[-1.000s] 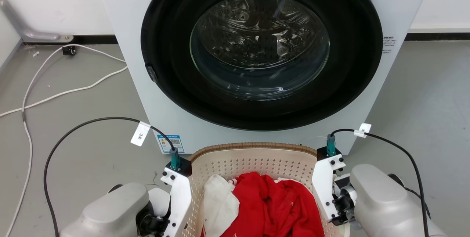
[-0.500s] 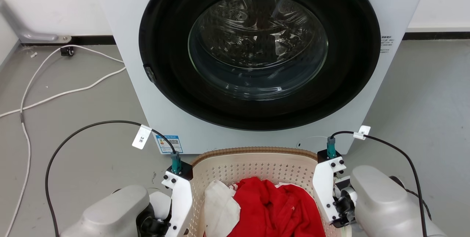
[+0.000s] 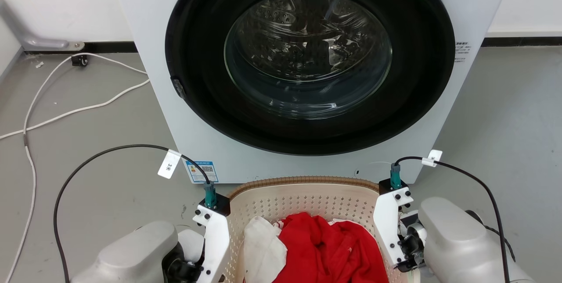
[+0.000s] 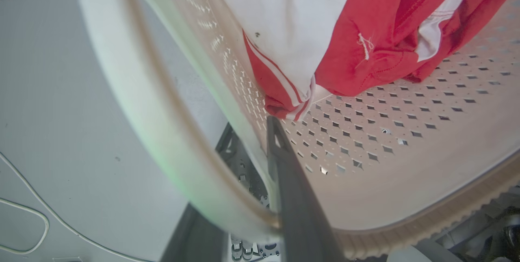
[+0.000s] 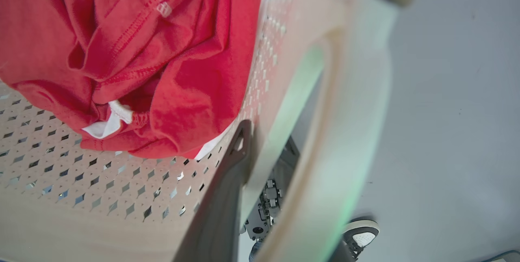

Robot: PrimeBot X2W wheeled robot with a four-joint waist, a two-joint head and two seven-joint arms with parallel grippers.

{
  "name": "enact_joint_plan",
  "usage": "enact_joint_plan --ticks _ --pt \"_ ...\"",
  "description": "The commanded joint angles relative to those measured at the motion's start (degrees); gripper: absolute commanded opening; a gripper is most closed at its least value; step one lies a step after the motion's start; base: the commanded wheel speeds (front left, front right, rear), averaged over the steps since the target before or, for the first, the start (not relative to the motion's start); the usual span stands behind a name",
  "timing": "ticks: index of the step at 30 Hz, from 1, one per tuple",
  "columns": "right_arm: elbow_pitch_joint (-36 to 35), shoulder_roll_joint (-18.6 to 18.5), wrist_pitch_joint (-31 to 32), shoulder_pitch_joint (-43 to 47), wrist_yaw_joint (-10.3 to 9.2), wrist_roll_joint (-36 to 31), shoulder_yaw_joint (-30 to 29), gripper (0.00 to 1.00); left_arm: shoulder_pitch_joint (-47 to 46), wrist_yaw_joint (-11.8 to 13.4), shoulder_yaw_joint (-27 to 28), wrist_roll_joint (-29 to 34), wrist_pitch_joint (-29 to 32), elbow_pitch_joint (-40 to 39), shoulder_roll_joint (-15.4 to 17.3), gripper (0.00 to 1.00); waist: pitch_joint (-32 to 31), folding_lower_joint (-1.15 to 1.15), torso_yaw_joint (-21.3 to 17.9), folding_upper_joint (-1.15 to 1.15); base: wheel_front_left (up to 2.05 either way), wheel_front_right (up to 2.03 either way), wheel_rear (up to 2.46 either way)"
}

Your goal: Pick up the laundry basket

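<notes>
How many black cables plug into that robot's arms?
2. The left cable loops over the floor to the green left plug beside the laundry basket; the right cable arcs to the green right plug. Both leave the view at the bottom.

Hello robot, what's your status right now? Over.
Left gripper and right gripper: fingers astride the side walls of the laundry basket, clamp unconfirmed. Red and white clothes inside. Washing machine close ahead; a shoe on the floor nearby.
</notes>
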Motion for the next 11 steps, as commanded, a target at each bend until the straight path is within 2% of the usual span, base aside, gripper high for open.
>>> enact_joint_plan --ticks 1,11 --pt "-0.3 0.9 0.0 -0.5 0.16 -0.1 0.5 0.0 0.2 -0.8 0.0 -0.2 0.1 -1.5 -1.3 0.0 0.0 0.0 0.0 0.0 0.0 0.0 0.0" --pt "0.1 0.9 -0.2 -0.8 0.16 0.7 1.2 0.0 0.3 -0.8 0.0 -0.4 0.7 -1.4 -1.3 0.0 0.1 0.0 0.0 0.0 0.0 0.0 0.0"
